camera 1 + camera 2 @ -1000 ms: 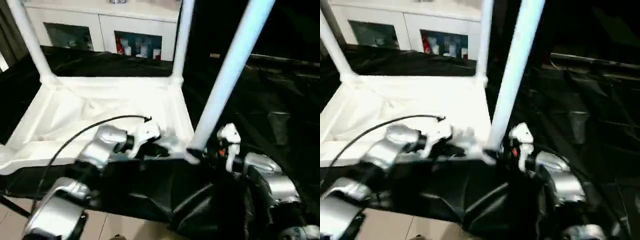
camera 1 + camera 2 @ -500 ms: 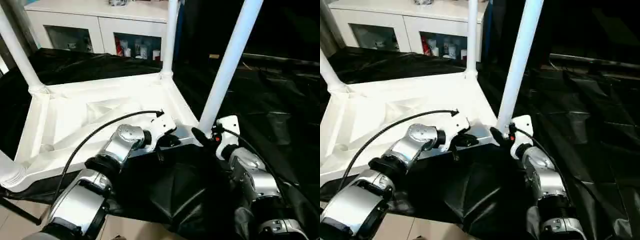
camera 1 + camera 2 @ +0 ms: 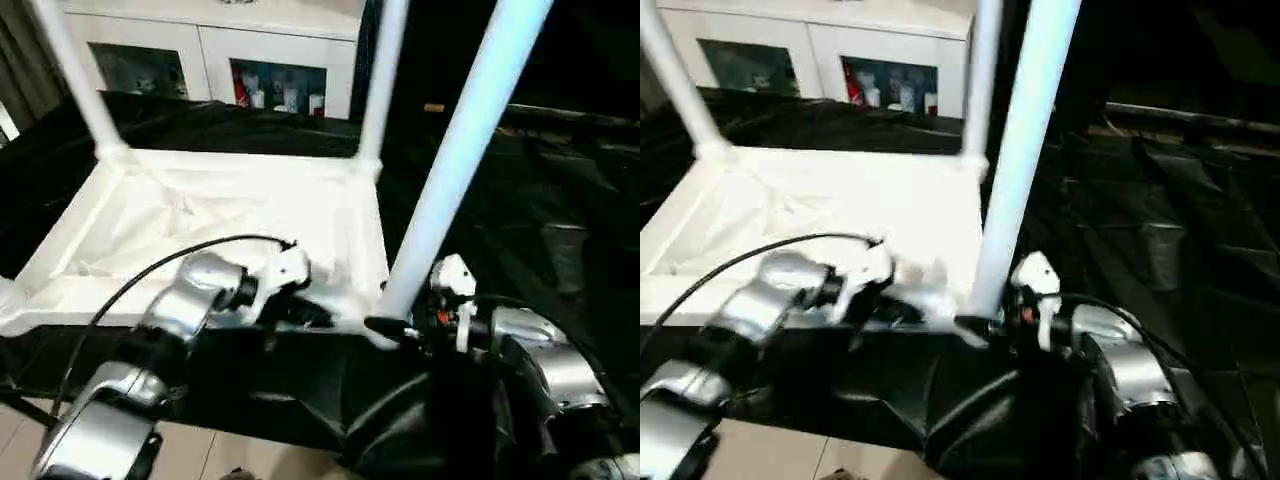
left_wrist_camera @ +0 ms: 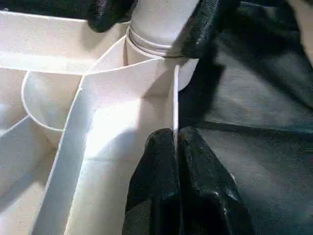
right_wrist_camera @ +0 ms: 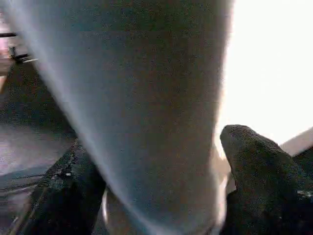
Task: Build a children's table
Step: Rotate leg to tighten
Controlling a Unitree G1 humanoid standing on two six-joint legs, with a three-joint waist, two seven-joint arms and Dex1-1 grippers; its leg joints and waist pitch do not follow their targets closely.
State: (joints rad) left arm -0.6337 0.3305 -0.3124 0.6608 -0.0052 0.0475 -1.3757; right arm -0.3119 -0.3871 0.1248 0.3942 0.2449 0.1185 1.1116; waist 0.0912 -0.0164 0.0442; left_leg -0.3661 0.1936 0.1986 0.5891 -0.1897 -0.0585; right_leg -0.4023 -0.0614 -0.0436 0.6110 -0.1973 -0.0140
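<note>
Nearest the camera, the left gripper point(image 4: 176, 147) is seen pressed together on the thin near wall of the tabletop point(image 3: 240, 215), a black finger lying on each side of that rim; the upturned top is judged to be pinned in this way so that it cannot slide on the black-draped work table point(image 3: 560, 200) while a leg is worked. Just beside it, at the near right corner, the right gripper point(image 3: 395, 325) is set around the foot of the near leg point(image 3: 460, 160), where the tube enters the corner socket point(image 4: 156, 34); in the right wrist view its fingers point(image 5: 259, 161) are seen spread to either side of the tube, but whether they press on it or stand slightly off cannot be told; the low placing at the base is judged to serve for turning or seating the leg where it meets the socket. The tabletop lies ribbed side up on the black cloth, near the table's front edge; farther back, two more legs are stood upright in the far corners, the far left leg point(image 3: 75, 75) and the far right leg point(image 3: 380, 75). Beyond the table a white cabinet point(image 3: 200, 45) with glass doors is seen.
</note>
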